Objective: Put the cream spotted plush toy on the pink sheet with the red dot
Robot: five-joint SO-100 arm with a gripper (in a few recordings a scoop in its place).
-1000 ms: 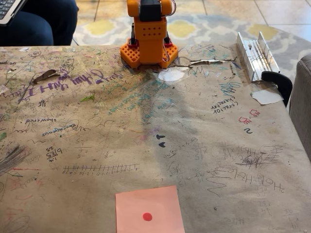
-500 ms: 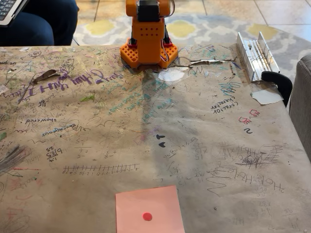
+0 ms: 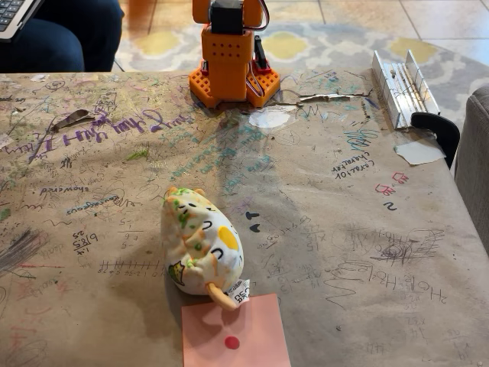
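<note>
The cream spotted plush toy (image 3: 199, 241) lies on the scribbled brown table in the fixed view, a little left of centre, with green and orange spots and small orange nubs. Its near end and white tag (image 3: 238, 291) overlap the top edge of the pink sheet with the red dot (image 3: 235, 334), which sits at the front edge of the table. The red dot (image 3: 231, 342) is uncovered. The orange arm's base (image 3: 233, 65) stands at the far edge of the table; the arm rises out of the top of the picture.
A metal hinge bracket (image 3: 401, 86) and a black clamp (image 3: 438, 130) sit at the far right. White paper scraps (image 3: 270, 117) (image 3: 419, 152) lie near the base and the right edge. A person in dark trousers (image 3: 57, 34) sits at the far left.
The plush toy has appeared on the table, with its near end over the pink sheet's top edge. The arm's upper part has turned at the base.
</note>
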